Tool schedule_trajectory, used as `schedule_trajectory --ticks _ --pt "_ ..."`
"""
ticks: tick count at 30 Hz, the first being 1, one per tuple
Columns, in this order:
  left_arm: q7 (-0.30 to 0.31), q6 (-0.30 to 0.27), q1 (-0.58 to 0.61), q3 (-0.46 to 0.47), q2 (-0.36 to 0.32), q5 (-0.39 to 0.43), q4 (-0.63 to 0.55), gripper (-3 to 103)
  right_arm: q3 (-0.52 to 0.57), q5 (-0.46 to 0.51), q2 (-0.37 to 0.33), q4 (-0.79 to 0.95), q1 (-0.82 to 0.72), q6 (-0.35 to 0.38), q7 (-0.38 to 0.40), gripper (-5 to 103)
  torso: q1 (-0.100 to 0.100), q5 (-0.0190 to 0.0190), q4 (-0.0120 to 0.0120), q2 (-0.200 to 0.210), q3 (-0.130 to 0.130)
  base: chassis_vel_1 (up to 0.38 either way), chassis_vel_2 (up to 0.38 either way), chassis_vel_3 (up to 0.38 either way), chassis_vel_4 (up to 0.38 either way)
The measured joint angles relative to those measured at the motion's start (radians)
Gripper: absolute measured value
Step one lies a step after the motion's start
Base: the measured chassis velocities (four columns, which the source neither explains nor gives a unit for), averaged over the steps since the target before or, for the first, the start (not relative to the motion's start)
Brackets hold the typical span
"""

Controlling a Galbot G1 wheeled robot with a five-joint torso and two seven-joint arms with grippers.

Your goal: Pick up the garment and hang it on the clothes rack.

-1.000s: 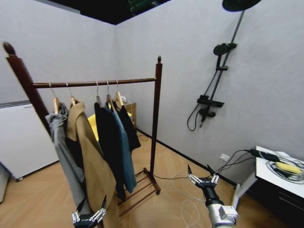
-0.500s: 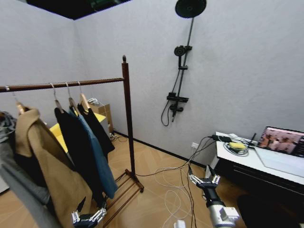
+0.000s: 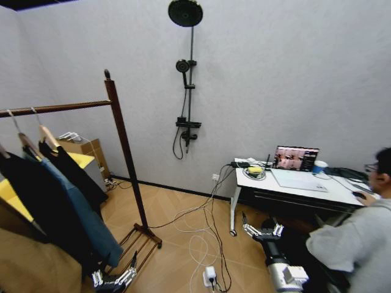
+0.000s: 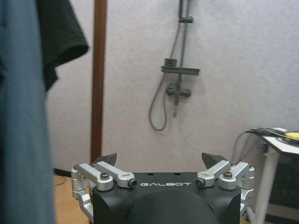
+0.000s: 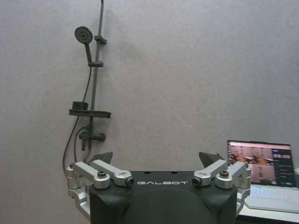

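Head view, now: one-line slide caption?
Both end effectors, left and right, open and empty, clothes rack at left, wall shower and desk ahead.

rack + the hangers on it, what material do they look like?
Clothes rack: looks like solid wood with a dark reddish-brown, slightly glossy stain; turned finial on the post, highlights along the bar. Hangers: pale, unstained-looking wood shoulders with thin bright hooks, probably metal wire. Both grippers, left and right, hang open and low, holding nothing.
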State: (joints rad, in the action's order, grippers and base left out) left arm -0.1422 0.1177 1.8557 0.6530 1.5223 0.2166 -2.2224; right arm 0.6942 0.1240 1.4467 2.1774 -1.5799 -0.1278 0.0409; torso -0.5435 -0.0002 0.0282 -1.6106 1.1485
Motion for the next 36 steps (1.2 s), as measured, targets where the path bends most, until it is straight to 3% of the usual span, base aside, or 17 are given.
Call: schedule_trajectory --ticks 12,36 --pt "0.000 0.000 0.000 0.000 0.000 0.000 0.000 100 -0.005 -0.003 0.000 -0.006 -0.007 -0.004 -0.001 100 0.000 0.0002 0.0002 0.000 0.000 -0.047 -0.159 -0.161 -0.053" --pt "0.000 0.000 0.000 0.000 0.000 0.000 0.000 100 -0.032 -0.013 0.006 -0.001 -0.021 -0.018 -0.001 100 0.000 0.0001 0.0002 0.000 0.000 0.087 -0.109 -0.109 0.081"
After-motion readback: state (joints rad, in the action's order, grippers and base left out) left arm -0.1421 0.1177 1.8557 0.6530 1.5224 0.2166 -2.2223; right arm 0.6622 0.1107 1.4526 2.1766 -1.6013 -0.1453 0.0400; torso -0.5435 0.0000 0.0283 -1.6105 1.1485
